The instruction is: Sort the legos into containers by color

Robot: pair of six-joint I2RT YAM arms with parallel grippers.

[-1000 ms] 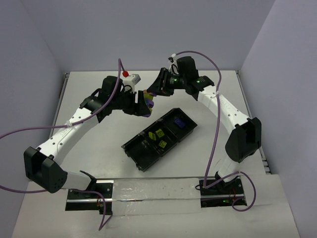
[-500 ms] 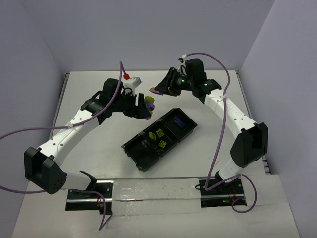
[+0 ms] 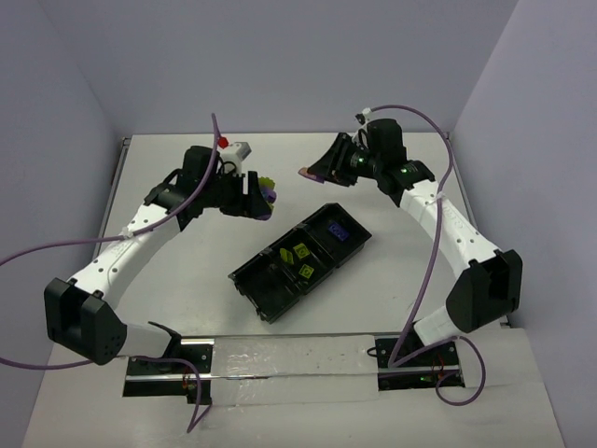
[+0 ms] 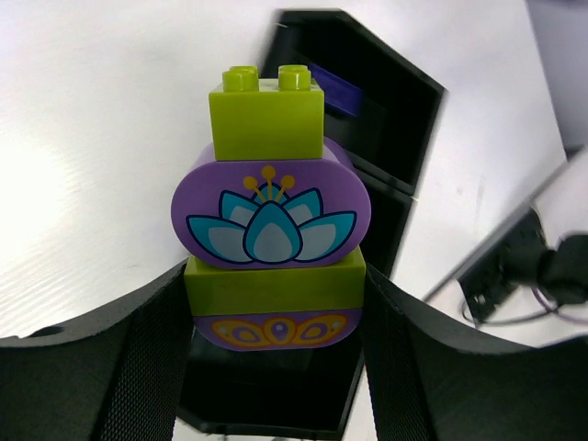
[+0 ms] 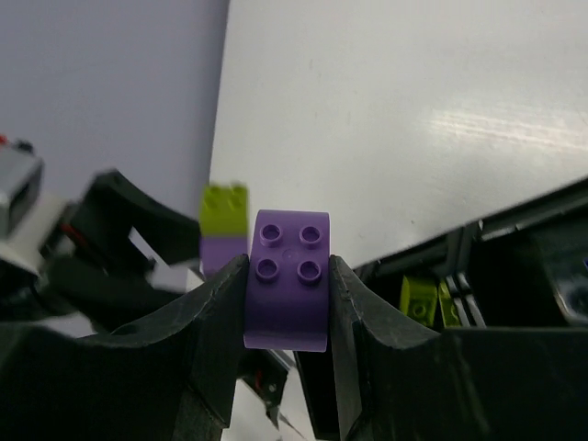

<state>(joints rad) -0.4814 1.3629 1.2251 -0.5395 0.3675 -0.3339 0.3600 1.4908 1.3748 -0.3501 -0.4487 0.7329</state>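
The tray (image 3: 264, 291) lies slantwise at the middle of the bench (image 3: 364, 299), its three compartments in a row from near-left to far-right. A lone brick (image 3: 338, 231) lies in the far-right compartment, and three bricks (image 3: 302, 261) lie in the middle one. Behind the tray and to its left, the left gripper (image 3: 258, 200) clasps a stacked block (image 3: 270, 192). Straight behind the tray, the right gripper (image 3: 316, 171) clasps a single brick (image 3: 306, 173). The two grippers face each other, apart.

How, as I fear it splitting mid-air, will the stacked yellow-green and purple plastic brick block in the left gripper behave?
Probably rigid and light: the stacked brick block is moulded plastic. The left gripper clamps only its lower bricks, so the top yellow-green brick might pop off if knocked.
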